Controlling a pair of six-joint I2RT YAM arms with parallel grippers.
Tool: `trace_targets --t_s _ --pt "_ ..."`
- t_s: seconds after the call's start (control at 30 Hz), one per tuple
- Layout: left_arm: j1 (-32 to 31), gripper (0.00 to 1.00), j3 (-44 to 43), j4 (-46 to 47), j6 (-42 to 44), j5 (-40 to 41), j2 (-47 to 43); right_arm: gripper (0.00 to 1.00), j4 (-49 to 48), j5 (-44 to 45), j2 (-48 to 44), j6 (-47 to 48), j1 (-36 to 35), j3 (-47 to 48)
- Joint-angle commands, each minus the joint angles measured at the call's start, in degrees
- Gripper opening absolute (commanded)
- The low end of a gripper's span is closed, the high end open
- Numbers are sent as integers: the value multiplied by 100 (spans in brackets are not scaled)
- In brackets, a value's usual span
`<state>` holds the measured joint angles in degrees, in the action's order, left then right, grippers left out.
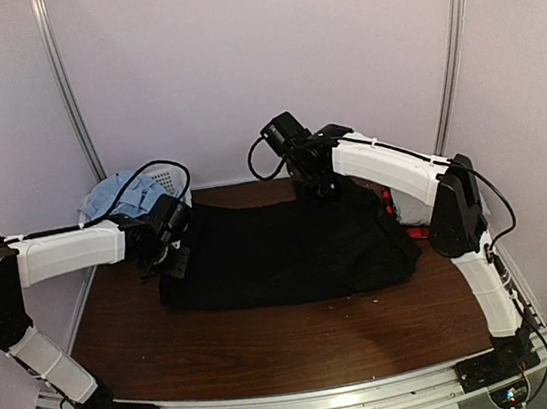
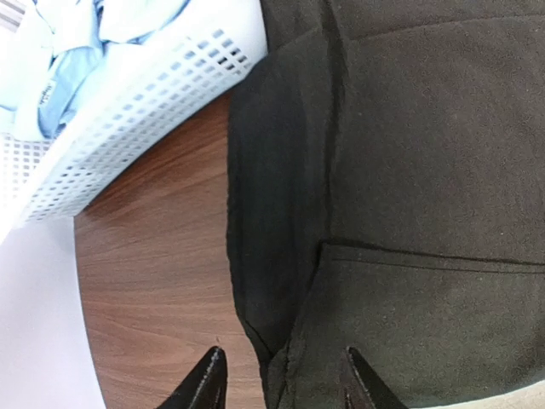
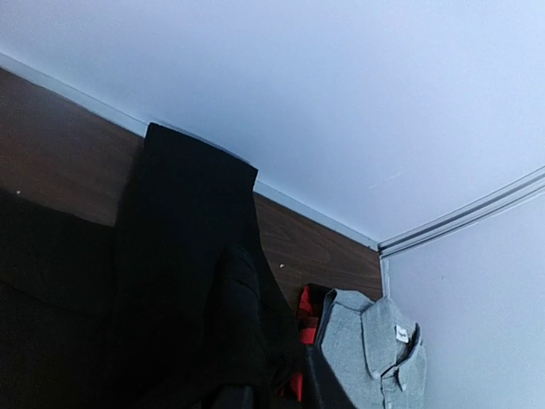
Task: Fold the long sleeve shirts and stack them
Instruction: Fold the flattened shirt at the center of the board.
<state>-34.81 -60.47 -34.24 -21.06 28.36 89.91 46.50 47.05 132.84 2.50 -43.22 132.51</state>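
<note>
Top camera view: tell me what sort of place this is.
Probably a lab robot cell, not a home: plain white panel walls with metal rails enclose a wooden table, two robot arms are bolted at its near edge, and a black shirt lies spread for folding.

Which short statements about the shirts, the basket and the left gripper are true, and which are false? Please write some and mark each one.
1. The black shirt lies spread on the brown table. True.
2. The light blue shirt lies on top of the black shirt. False: it is inside the white basket, at the far left.
3. The grey shirt is at the right side, with red cloth showing beside it. True.
4. The left gripper is shut on the basket. False: its fingers are apart, over the left edge of the black shirt.
</note>
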Motion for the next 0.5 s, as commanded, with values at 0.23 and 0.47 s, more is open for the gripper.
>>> trace_targets --t_s 0.23,0.47 --pt "35 52 158 564 -138 -248 290 86 -225 222 -263 -191 51 -277" --pt "41 53 152 691 -100 -315 434 100 -626 -566 -1762 -611 54 -1846"
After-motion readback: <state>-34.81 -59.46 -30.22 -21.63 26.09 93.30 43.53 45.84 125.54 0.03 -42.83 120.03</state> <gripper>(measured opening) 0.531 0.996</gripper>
